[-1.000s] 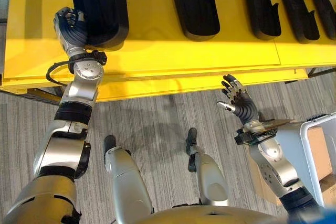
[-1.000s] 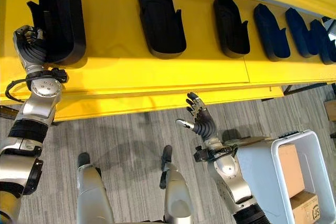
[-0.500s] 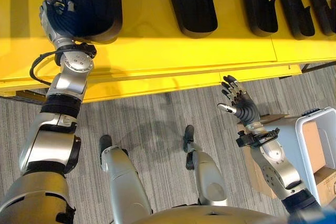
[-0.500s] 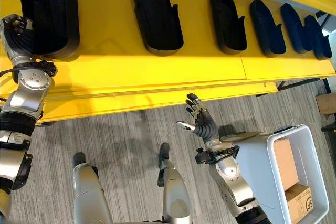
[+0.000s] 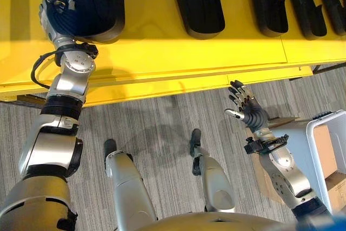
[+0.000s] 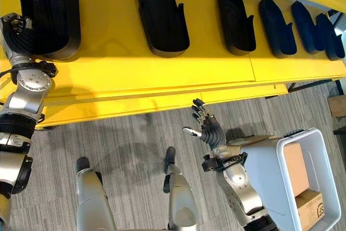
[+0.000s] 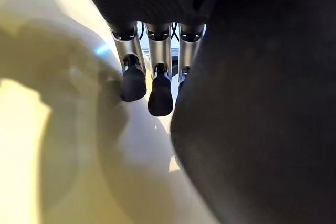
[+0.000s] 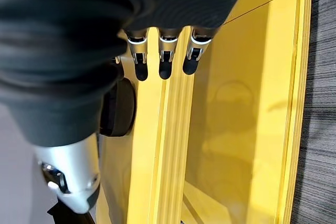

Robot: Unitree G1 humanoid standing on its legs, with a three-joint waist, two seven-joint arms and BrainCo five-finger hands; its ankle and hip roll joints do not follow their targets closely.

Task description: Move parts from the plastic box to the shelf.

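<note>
On the yellow shelf (image 5: 189,52) a large black part (image 5: 97,4) lies at the far left. My left hand (image 5: 54,17) is at that part's left side, fingers (image 7: 134,80) curled against it. The part (image 7: 262,103) looms dark right beside them in the left wrist view. My right hand (image 6: 208,125) hangs open over the floor just in front of the shelf's edge, fingers (image 8: 164,59) straight and holding nothing. The pale plastic box (image 6: 300,134) stands on the floor at the lower right, behind the right arm.
Several more black parts (image 5: 197,1) (image 5: 267,4) lie in a row along the shelf to the right. Cardboard boxes (image 6: 294,166) sit inside the plastic box. Grey striped carpet (image 5: 157,123) lies between me and the shelf.
The whole picture has shifted, so the camera moved. My left hand stays at the far-left part. The right hand stays open and has hardly moved.
</note>
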